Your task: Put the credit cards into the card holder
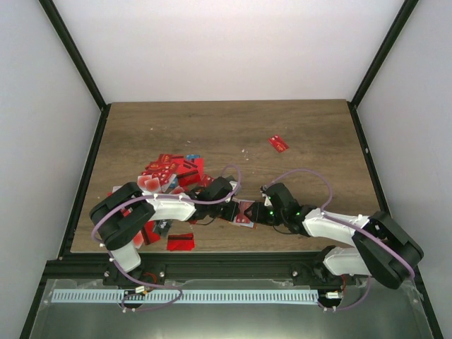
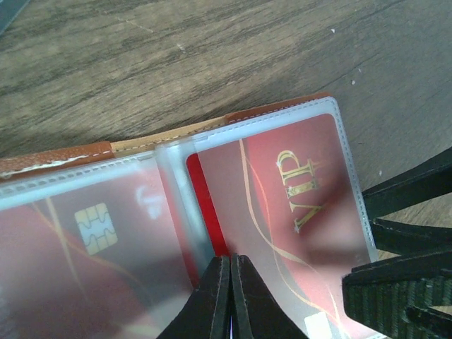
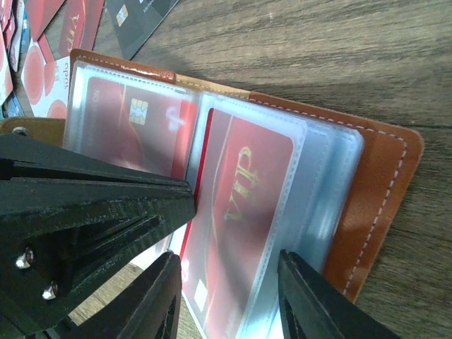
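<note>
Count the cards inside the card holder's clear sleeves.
2: a chip card in one sleeve, a VIP card in the next. A red edge behind it may be a third.

Brown leather card holder [image 3: 381,183] lying open and flat at the near middle of the table [image 1: 318,134], clear sleeves fanned out. Red VIP card [image 3: 240,212] in one sleeve, red chip card [image 3: 134,120] in the next. Messy pile of mostly red cards [image 1: 169,173] off to its left, one stray red card [image 1: 278,143] well apart, further back.

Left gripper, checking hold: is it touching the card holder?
Touching. Right wrist view shows the left gripper pressing into the card holder at its sleeve fold.
</note>
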`<state>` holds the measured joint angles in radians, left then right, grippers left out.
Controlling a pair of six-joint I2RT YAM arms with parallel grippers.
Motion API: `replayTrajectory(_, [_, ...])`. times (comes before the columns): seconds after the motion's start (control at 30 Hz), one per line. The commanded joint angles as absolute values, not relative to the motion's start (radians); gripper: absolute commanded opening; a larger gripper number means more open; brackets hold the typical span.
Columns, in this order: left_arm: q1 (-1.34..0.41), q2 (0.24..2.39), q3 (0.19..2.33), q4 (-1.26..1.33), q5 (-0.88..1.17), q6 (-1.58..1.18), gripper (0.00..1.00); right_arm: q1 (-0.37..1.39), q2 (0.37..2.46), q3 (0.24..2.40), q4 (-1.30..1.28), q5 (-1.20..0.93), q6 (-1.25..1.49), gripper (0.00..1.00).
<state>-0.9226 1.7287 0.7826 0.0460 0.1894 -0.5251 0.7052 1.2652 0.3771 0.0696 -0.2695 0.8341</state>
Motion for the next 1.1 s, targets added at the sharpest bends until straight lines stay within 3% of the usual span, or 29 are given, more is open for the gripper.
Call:
replayTrajectory(0.0, [-0.933,1.752,0.763,0.079,0.249,-0.558,0.04,0.704,1.253,0.407,0.060,-0.270,0.819,0.40])
replayTrajectory(0.47, [-0.956,1.757,0.784,0.218,0.372,-0.655,0.04,0.705,1.137,0.430,-0.047,-0.237,0.801,0.40])
replayTrajectory(0.83, [-0.940,1.538,0.757,-0.011,0.144,-0.616,0.06,0.706,1.196,0.470,-0.006,-0.326,0.799,0.40])
replayTrajectory(1.07, [-0.895,1.352,0.680,-0.145,-0.002,-0.611,0.17,0.747,1.297,0.528,0.042,-0.358,0.808,0.40])
